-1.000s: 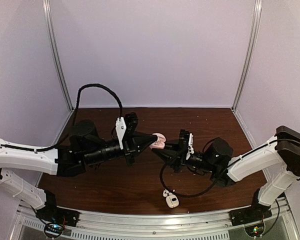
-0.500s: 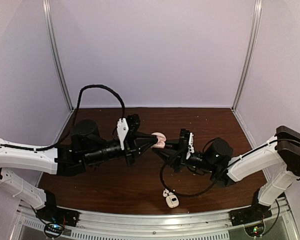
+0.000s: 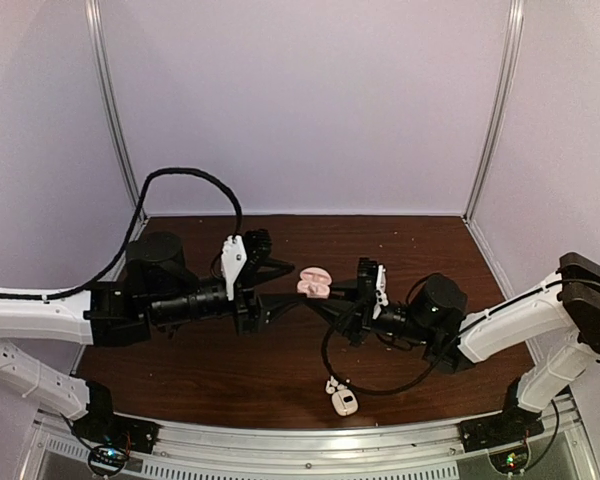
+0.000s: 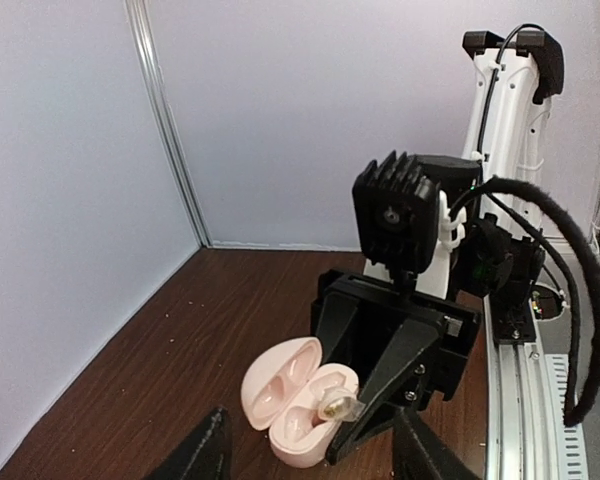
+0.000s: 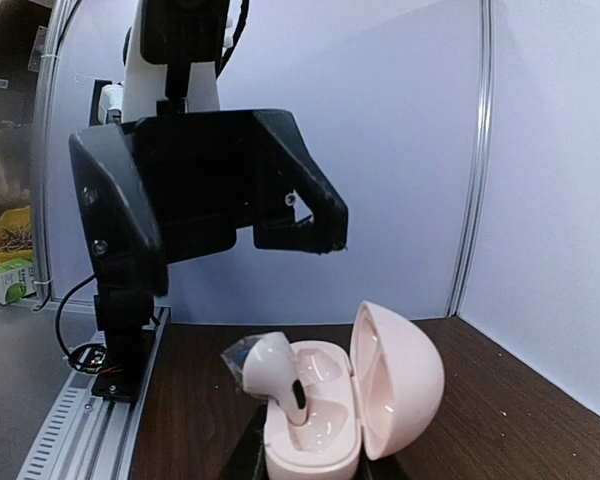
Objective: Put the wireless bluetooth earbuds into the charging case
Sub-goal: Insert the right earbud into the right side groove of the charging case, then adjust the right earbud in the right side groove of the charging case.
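Charging case (image 5: 318, 432) clamped by right tool (image 3: 331, 294); left tool (image 3: 283, 286) spread, apart.

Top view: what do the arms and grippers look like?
The left arm and right arm have white links with black joint housings. The left gripper and right gripper are black with tapered fingers, a white bracket behind each. A black sleeved cable arcs over the left arm; a thinner black cable loops beneath the right.

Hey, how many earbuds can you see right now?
1 clearly: an earbud standing in the open pink case the right hand holds. Small white items near the table's front edge may include another.
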`<action>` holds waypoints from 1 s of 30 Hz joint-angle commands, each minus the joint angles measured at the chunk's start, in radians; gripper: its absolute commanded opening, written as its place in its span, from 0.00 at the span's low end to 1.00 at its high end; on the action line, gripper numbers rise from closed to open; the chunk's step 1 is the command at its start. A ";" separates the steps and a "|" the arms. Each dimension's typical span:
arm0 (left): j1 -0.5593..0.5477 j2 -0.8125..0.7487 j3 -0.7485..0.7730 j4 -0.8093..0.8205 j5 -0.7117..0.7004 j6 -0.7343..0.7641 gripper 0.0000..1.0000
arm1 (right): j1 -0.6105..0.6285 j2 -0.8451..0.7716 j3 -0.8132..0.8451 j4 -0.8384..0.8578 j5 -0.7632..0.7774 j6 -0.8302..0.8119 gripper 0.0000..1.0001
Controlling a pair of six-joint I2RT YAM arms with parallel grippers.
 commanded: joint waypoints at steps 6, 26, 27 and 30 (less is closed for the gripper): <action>-0.003 -0.089 0.121 -0.227 -0.007 0.077 0.59 | -0.002 -0.041 -0.013 -0.078 -0.114 0.060 0.00; -0.003 0.073 0.277 -0.484 0.093 0.194 0.64 | 0.001 -0.068 0.063 -0.265 -0.264 0.081 0.00; -0.003 0.076 0.278 -0.483 0.081 0.191 0.64 | 0.002 -0.067 0.063 -0.269 -0.264 0.078 0.00; -0.002 0.079 0.273 -0.467 0.060 0.179 0.63 | 0.003 -0.066 0.064 -0.272 -0.262 0.073 0.00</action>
